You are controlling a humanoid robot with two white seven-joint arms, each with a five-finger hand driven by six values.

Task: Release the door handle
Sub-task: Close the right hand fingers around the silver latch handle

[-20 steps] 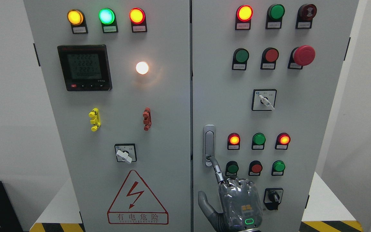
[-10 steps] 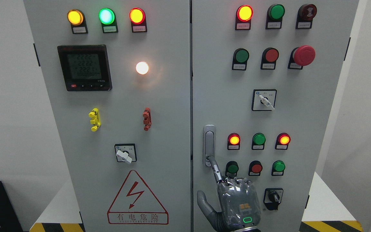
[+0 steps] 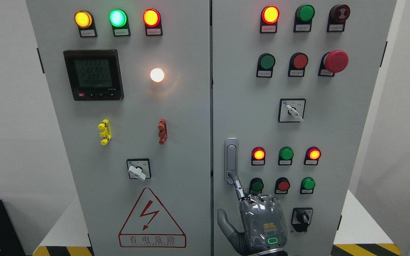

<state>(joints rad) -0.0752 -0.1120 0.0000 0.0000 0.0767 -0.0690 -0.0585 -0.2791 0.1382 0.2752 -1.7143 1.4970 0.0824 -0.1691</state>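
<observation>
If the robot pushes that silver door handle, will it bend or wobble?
Probably not. The door handle looks like stiff metal, set flat in the cabinet door. Its glossy surface may be slippery, so the right hand fingertip could slide.

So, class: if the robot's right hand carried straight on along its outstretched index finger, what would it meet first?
The lower end of the door handle. The right hand's index finger points up-left with its tip at that spot; whether it actually touches is unclear from the front.

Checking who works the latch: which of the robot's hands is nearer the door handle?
Right. The right hand sits just below the door handle, one finger reaching up to the handle's lower end. The left hand is out of view.
</observation>
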